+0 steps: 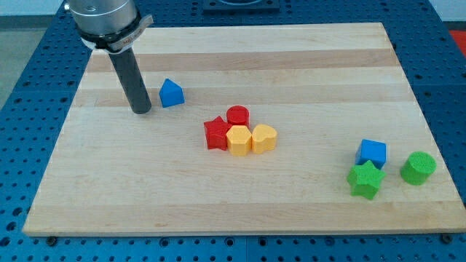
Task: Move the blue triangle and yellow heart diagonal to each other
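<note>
My tip (141, 111) rests on the wooden board (306, 58) near its upper left part. It is a plain dark rod with no jaws, so it cannot open or close, and it has hold of nothing.

Just to the view's right of my tip, and a little toward the view's top, sits the blue triangle (171, 93). A narrow strip of bare wood shows between the two, so they are close but not touching.

Farther to the view's right of my tip and lower down is a tight cluster of four blocks. The red star (216, 134) is its nearest member, with the red cylinder (237, 116) just above and to the right of it. The yellow hexagon (239, 140) presses against the star's right side, and the yellow heart (263, 137) touches the hexagon on the far side from my tip. The heart lies well apart from the blue triangle, below and to its right.

Far off toward the view's lower right stand three more blocks: a blue cube (372, 153), a green star (365, 179) touching it from below, and a green cylinder (418, 167) just beside them.
</note>
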Tool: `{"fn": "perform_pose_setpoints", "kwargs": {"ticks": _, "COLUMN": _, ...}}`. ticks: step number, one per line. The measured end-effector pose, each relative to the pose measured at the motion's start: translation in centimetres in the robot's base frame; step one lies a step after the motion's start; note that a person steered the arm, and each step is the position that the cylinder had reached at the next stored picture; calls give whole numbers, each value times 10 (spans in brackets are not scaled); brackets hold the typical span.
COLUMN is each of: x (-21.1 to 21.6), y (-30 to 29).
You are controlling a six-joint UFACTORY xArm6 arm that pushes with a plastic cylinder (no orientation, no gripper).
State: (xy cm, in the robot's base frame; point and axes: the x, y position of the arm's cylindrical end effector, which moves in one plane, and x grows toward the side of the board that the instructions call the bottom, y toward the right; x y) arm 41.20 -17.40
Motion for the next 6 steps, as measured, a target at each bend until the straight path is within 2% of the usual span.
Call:
{"fn": "perform_pose_setpoints", "kwargs": {"ticks": 1, "x": -58, "y": 6}}
{"fn": "perform_pose_setpoints", "kwargs": {"ticks": 2, "x": -60, "y": 6}}
{"fn": "perform_pose_setpoints", "kwargs": {"ticks": 4, "x": -72, "y": 78}}
{"fn": "perform_pose_setpoints", "kwargs": {"ticks": 5, "x": -72, "y": 70}}
{"fn": "perform_pose_setpoints", "kwargs": {"ticks": 6, "x": -72, "y": 20}}
